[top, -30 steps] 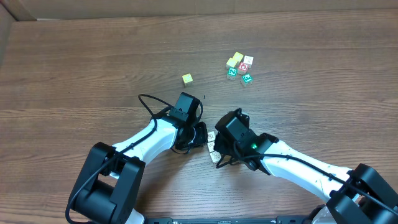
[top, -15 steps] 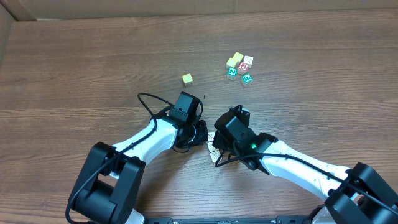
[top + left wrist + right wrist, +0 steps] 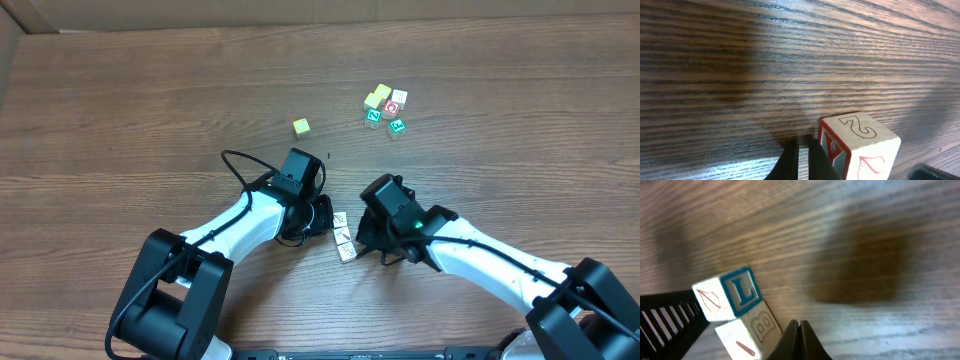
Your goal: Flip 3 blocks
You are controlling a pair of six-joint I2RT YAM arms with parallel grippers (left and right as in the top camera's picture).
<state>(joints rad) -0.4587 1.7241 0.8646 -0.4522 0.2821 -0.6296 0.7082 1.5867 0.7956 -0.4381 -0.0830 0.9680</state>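
The 3 blocks (image 3: 344, 236) lie in a row toward the tabletop's robot-side edge, between the left gripper (image 3: 802, 151) and the right gripper (image 3: 799, 330). Both have their jaws pressed together and hold nothing. I cannot tell how many blocks are flipped.

Pale cream blocks (image 3: 344, 236) carry red and blue marks (one a blue-framed L) on a streaky brown table (image 3: 150, 100).

Two robot arms, the left arm (image 3: 240, 226) and right arm (image 3: 492, 270), have smooth white shells between bulky black joint housings (image 3: 172, 288), a thin black cable (image 3: 238, 163) on the left, a small green light (image 3: 418, 224) on the right, and a slim, dark-fingered left gripper (image 3: 802, 151) and right gripper (image 3: 799, 330).
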